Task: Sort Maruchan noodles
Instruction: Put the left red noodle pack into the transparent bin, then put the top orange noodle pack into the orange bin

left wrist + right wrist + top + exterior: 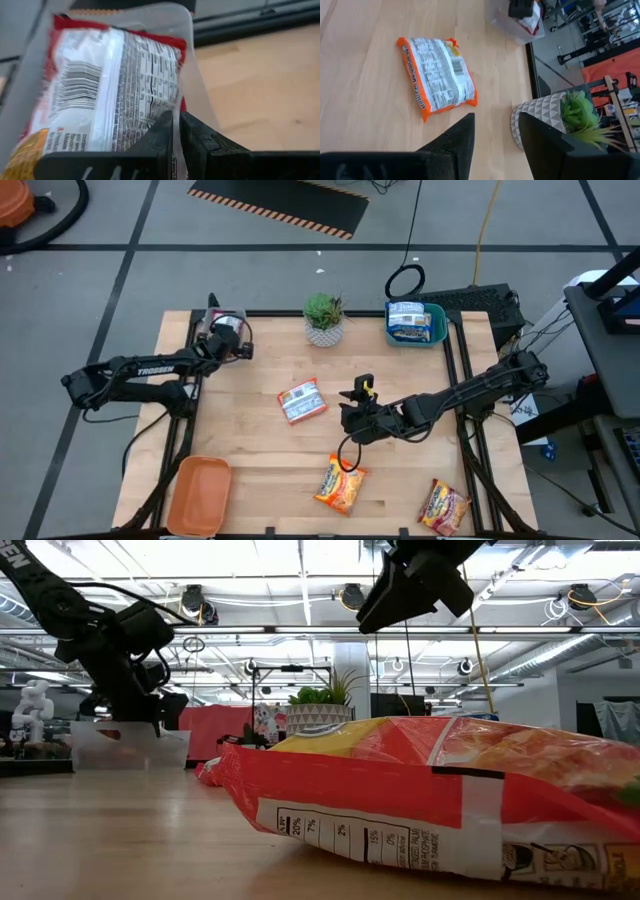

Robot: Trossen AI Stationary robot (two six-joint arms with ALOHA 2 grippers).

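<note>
Orange tray [198, 493] at the near left corner of the table [250, 460], holding no packets. Left gripper [232, 345] at the far left corner, fingers [160, 140] pinched on the edge of the red-silver packet in the clear tray [228, 325]; left wrist view confirms printed wrapper clamped between both dark fingers with almost no gap. Red-silver packet [107, 85] lying inside that clear tray, back label and barcode facing up. Red-bordered packet [301, 401] flat on bare wood left of centre, well apart from either arm; same packet seen in the right wrist view [437, 77], label side up. Potted plant [324, 319] at the far edge, middle of the table, in a patterned white pot. Right gripper [358, 395] raised above the centre of the table, just right of the red-bordered packet, fingers [455, 140] spread apart with only tabletop between them and nothing held. Orange-yellow packet [341, 485] near the front edge, in front of the right gripper, filling the foreground of the low view [420, 790]. Teal tray [416, 326] at the far right corner, containing a blue-white packet [410, 320]; count beneath not discernible. Second orange-yellow packet [444, 506] at the near right corner, close to the table edge.
</note>
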